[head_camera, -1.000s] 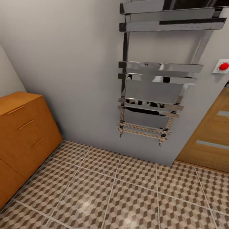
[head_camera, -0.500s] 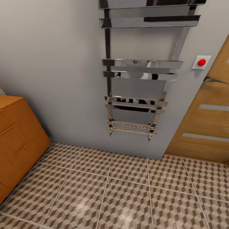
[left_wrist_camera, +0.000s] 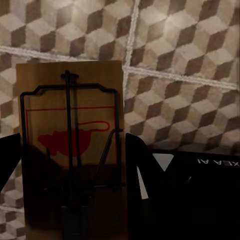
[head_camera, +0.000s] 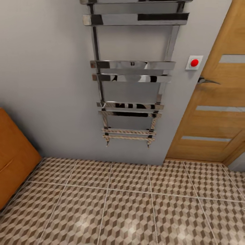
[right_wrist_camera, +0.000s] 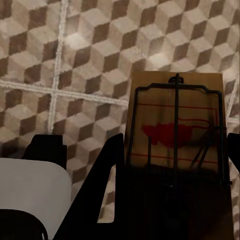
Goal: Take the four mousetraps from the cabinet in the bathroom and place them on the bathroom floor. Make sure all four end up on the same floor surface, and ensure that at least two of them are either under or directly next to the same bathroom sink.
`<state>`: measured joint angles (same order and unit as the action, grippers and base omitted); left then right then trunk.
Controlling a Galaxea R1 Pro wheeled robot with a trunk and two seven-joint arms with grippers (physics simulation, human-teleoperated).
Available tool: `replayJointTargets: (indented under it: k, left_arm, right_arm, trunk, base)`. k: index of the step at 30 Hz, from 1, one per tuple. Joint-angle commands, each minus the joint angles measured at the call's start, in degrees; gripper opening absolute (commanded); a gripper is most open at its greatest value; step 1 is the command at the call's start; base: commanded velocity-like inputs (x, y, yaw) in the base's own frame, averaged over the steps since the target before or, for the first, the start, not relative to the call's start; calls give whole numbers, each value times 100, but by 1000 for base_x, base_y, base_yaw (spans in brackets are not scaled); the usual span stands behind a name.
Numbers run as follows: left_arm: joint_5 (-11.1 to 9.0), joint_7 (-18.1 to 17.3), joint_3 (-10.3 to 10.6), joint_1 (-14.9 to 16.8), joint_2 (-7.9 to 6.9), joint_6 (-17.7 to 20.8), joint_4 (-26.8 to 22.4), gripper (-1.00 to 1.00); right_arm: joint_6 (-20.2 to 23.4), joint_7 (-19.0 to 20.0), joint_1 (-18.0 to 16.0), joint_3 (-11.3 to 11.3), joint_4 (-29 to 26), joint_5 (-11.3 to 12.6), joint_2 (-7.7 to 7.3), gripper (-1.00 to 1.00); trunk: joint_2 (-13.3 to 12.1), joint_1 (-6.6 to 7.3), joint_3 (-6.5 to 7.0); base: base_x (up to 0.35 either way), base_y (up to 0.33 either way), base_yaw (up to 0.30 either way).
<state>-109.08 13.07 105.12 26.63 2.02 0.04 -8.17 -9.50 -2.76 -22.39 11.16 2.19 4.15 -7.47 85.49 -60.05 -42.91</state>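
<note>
In the left wrist view, a tan wooden mousetrap (left_wrist_camera: 75,100) with a red mouse print and a wire bar sits between my left gripper's dark fingers (left_wrist_camera: 135,165). My left gripper (left_wrist_camera: 70,145) is shut on it above the cube-patterned bathroom floor (left_wrist_camera: 185,60). My right gripper (right_wrist_camera: 175,140) is shut on a second mousetrap (right_wrist_camera: 175,100), also hanging over the floor (right_wrist_camera: 60,60). The orange-brown cabinet (head_camera: 13,163) stands at the left edge of the head view. The sink is out of view.
A chrome towel rail (head_camera: 131,71) hangs on the grey wall ahead. To its right is a red button (head_camera: 194,62), then a wooden door (head_camera: 214,112) with a lever handle. Patterned floor tiles (head_camera: 129,207) stretch from wall to foreground.
The head camera has swung to the right: the cabinet has slid to the left edge, and the towel rail and door have shifted left, with more of the door showing.
</note>
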Motion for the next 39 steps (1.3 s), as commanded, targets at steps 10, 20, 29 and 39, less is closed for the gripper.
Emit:
replayJointTargets:
  k: [10, 20, 29, 39]
  left_arm:
    - [19, 2, -1, 0, 0, 5, 0, -100]
    - [19, 2, -1, 0, 0, 5, 0, -100]
    - [19, 2, -1, 0, 0, 5, 20, -100]
    - [19, 2, -1, 0, 0, 1, 35, -100]
  right_arm:
    - [-4, 11, -1, 0, 0, 7, 0, -100]
    - [-4, 12, 1, 0, 0, 7, 0, -100]
    - [-5, 10, 4, 0, -2, 15, 0, -100]
    - [-8, 5, 0, 0, -9, 8, 0, -100]
  trunk:
    - [0, 0, -61]
    - [0, 0, -121]
    - [0, 0, -176]
    - [0, 0, -237]
  base:
    - [0, 0, -228]
    - [0, 0, -228]
    - [0, 0, -228]
    - [0, 0, -228]
